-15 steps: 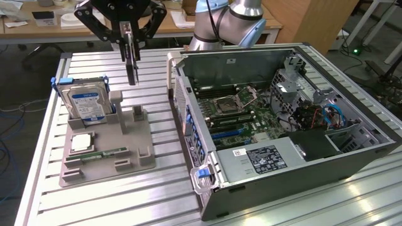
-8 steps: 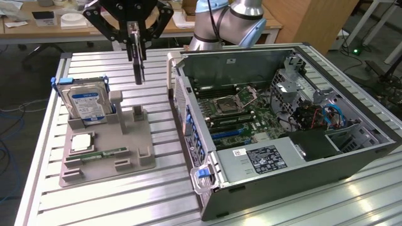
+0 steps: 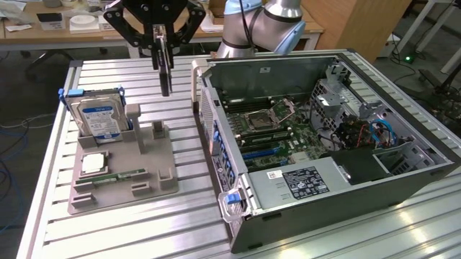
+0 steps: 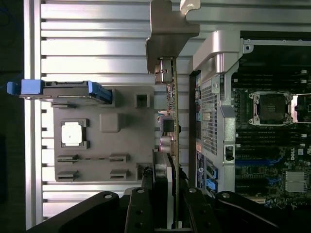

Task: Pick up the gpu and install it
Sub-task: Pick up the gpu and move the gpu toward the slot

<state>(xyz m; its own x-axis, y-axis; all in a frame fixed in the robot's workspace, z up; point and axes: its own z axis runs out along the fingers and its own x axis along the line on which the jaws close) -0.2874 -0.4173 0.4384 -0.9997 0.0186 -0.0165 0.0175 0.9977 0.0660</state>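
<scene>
1. GPU [image 3: 165,73] hangs on edge from the gripper [image 3: 161,54]. The card runs straight down below the fingertips, clear of the slatted aluminium table [image 3: 144,232].
2. The fingers [image 4: 158,194] stand narrow, clamped on the two flat faces of the card at one end. In the wrist view its silver metal bracket [image 4: 167,29] is at the end farthest from them.
3. The pick-up looks done to you, and the carry is the step in hand, since the card touches nothing but the fingers.
4. To one side of the fingers sits the grey parts fixture [image 3: 155,178], holding the blue-labelled hard drive [image 3: 101,121], a processor chip [image 3: 94,163] and a RAM stick [image 3: 119,176]. To the other side, just beside the hanging card, stands the wall of the open computer case [image 3: 324,216].
5. Installing, as I judge it, calls for three things:
   - bringing the card over the case wall and down to the motherboard [image 3: 288,135];
   - squaring its lower edge with an expansion slot [image 3: 263,154];
   - facing the bracket to the case's rear openings.
6. Watch the grip. It holds one end only, so a nudge against the case wall could swing the card askew.
</scene>
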